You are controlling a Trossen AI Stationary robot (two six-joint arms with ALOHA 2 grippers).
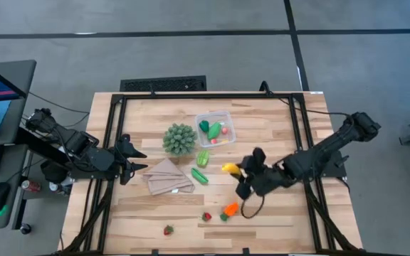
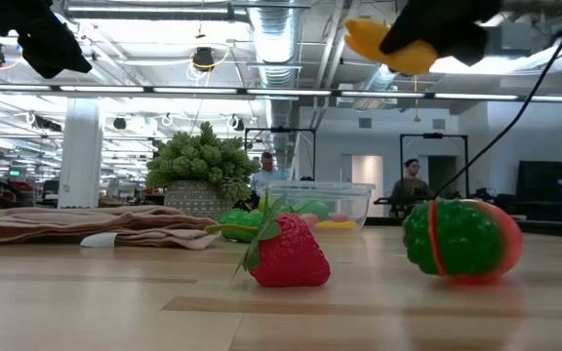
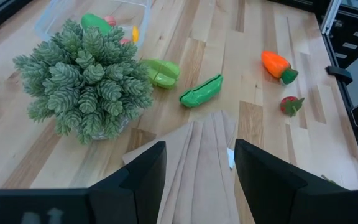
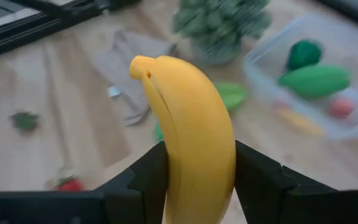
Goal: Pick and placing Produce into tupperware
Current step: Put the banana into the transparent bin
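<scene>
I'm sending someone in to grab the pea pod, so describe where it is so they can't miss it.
Start at the big spiky green ball near the table's middle. In front of the clear tupperware beside it lies a pale green cut piece, and beside that, near the tan cloth, sits the pea pod. It is the darker, slimmer, bumpy green one.

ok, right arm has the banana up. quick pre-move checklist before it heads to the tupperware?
1. Grip: right gripper is shut on the banana, fingers on both sides. ok.
2. Lift: banana hangs well above the table in the low view. ok.
3. Target: tupperware sits open, no lid on it. ok.
4. Room inside: green pieces and a red one already lie in it; whether the banana fits flat, cannot tell.
5. Path: spiky ball stands beside the tupperware, off the straight line from the banana. ok.
6. Left gripper waits over the cloth edge, holding nothing. ok.
</scene>
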